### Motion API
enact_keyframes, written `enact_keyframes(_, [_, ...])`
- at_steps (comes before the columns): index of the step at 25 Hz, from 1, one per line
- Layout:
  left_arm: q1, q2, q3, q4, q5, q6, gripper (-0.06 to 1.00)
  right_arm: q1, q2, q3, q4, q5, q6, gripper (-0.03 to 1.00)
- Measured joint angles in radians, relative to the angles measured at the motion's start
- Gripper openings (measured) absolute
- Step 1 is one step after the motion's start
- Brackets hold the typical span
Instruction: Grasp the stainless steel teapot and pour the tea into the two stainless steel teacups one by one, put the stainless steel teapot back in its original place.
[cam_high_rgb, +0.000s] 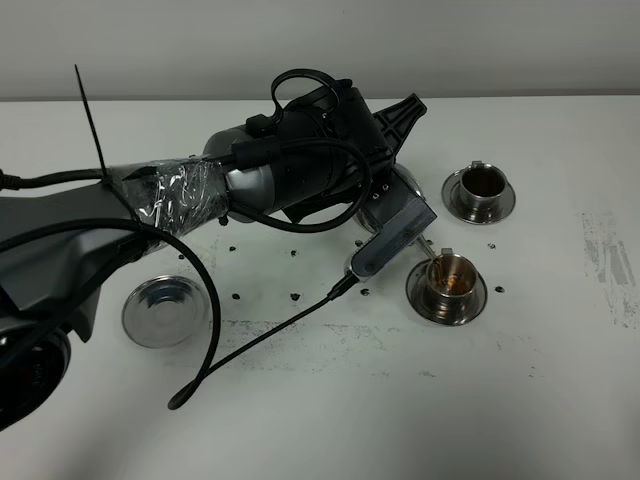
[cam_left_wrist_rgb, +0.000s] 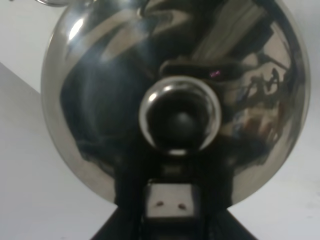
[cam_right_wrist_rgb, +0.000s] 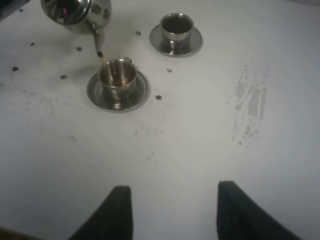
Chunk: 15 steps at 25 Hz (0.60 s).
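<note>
The shiny, squat stainless steel teapot (cam_right_wrist_rgb: 75, 12) is held tilted above a teacup (cam_right_wrist_rgb: 118, 75), clamped by the left fingers (cam_left_wrist_rgb: 125, 215); the right fingers (cam_right_wrist_rgb: 239, 210) are spread, empty.

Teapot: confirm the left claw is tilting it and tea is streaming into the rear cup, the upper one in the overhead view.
Wrong cup. The left claw does tilt the teapot, but the tea streams into the front cup, the lower one in the overhead view, not the rear cup. The right wrist view shows this.
</note>
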Motion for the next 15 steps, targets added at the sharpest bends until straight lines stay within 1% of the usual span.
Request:
enact_keyframes(9, [-0.016, 0.0, 0.0, 0.068, -0.021, 0.002, 0.19, 0.0, 0.0, 0.0, 0.0, 0.0, 0.0, 0.39])
enact_keyframes(15, [-0.023, 0.0, 0.0, 0.098, -0.032, 0.002, 0.19, 0.0, 0.0, 0.0, 0.0, 0.0, 0.0, 0.39])
